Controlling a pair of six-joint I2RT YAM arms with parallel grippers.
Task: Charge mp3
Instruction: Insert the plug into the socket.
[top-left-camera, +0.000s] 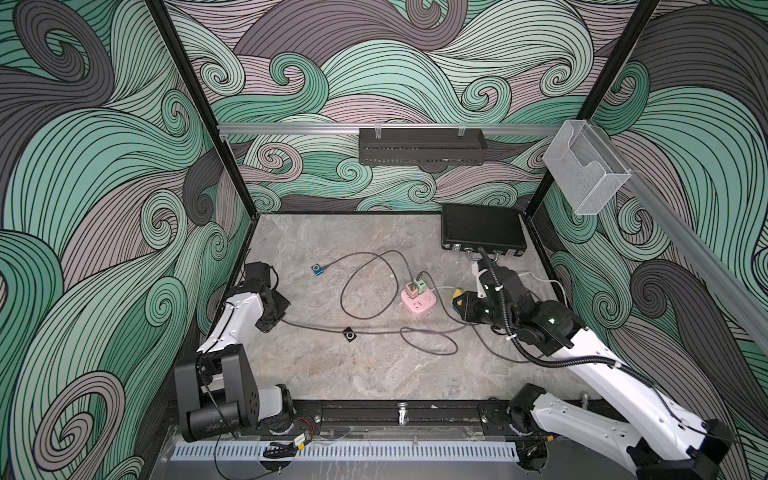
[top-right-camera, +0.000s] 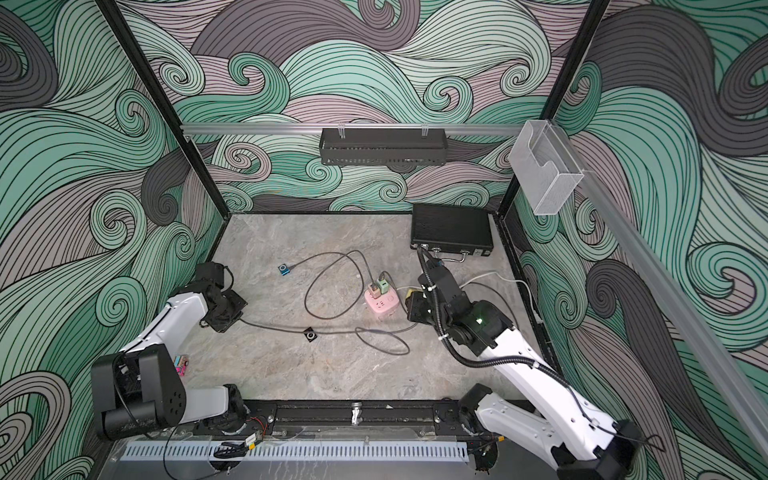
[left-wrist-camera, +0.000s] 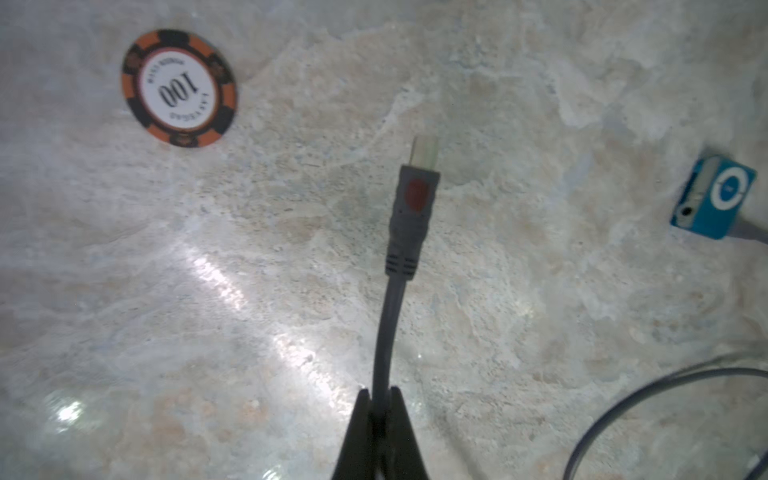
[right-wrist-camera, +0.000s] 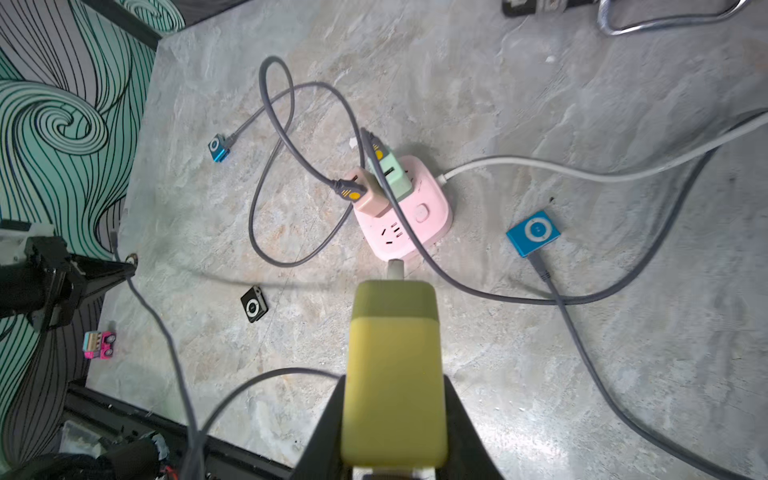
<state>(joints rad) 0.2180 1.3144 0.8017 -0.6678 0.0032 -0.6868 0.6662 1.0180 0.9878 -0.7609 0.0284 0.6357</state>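
Observation:
My left gripper (left-wrist-camera: 379, 392) is shut on a grey charging cable, whose small plug (left-wrist-camera: 413, 208) sticks out past the fingertips above the table. The black mp3 player (top-left-camera: 349, 334) lies mid-table with no cable in it. It is right of the left gripper (top-left-camera: 279, 318) in both top views. My right gripper (right-wrist-camera: 395, 380) is shut on a yellow adapter (right-wrist-camera: 395, 332). Its prongs point at the pink power cube (right-wrist-camera: 415, 220), well above the table. A blue mp3 player (left-wrist-camera: 715, 197) with a cable plugged in lies further back; a second cabled one (right-wrist-camera: 533, 232) lies beside the cube.
Two adapters with grey cables stand in the cube (top-left-camera: 417, 305), and the cable loops sprawl over the mid-table. A poker chip (left-wrist-camera: 179, 88) and a pink toy car (right-wrist-camera: 99, 345) lie at the left. A black case (top-left-camera: 482, 228) sits back right.

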